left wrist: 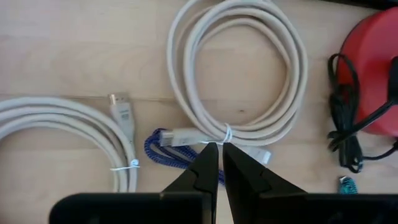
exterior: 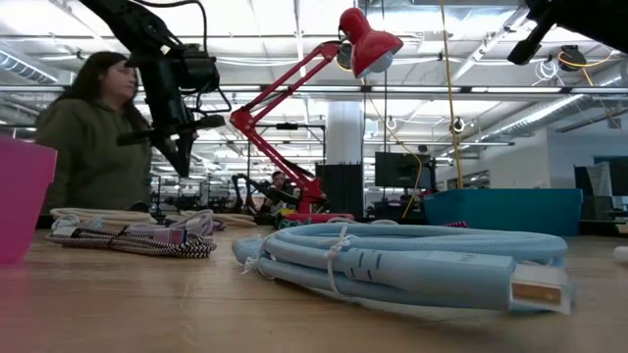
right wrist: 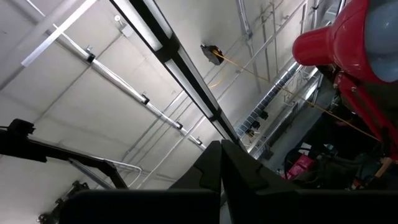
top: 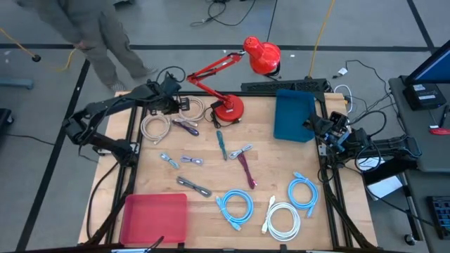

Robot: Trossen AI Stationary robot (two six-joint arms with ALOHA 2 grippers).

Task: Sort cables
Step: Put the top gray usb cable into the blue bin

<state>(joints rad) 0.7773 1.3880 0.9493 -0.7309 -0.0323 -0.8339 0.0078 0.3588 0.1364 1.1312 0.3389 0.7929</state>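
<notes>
My left gripper point(top: 174, 100) is shut and hovers near the table's far left, fingers point(left wrist: 208, 165) pointing down over a beige coil point(left wrist: 249, 62) near its white tie point(left wrist: 227, 133); in the low view my left gripper point(exterior: 183, 155) hangs well above the table. A second beige coil point(left wrist: 56, 118) and a purple braided cable point(left wrist: 163, 152) lie beside it. Two light-blue coils point(top: 235, 207) point(top: 304, 191) and a white coil point(top: 283, 219) lie near the front edge. Short teal point(top: 220, 144), maroon point(top: 246, 171) and grey point(top: 193, 186) bundles lie mid-table. My right gripper point(right wrist: 221, 152) is shut at the right edge, pointing up.
A red desk lamp's base point(top: 228, 107) with its black cord point(left wrist: 345, 118) stands just right of the beige coil. A blue bin point(top: 294, 116) sits at the far right, a pink bin point(top: 155, 218) at the near left. A person point(exterior: 93, 137) stands beyond the far left corner.
</notes>
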